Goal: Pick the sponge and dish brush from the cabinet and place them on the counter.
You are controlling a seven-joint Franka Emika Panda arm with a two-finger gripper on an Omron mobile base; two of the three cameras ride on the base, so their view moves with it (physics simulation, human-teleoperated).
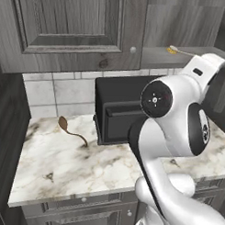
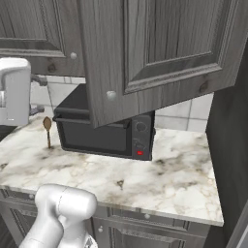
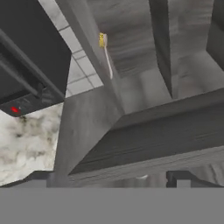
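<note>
The dish brush (image 1: 174, 50) lies on the grey shelf of the open cabinet (image 1: 157, 58), its yellow head to the left and its thin white handle to the right. In the hand view the dish brush (image 3: 105, 52) shows far ahead on the shelf, well beyond my gripper (image 3: 109, 178). The gripper is open with nothing between its fingertips. From the right base view the gripper (image 2: 38, 95) stands at the left edge, above the counter (image 2: 164, 179) and below the cabinet. The sponge is out of view.
A black microwave (image 1: 119, 110) stands on the counter (image 1: 62, 163) under the cabinet. A brown long-handled spoon (image 1: 70, 129) lies left of it. The swung-open cabinet door (image 2: 145, 58) hangs out over the microwave (image 2: 106, 135). The left cabinet door (image 1: 71, 25) is shut.
</note>
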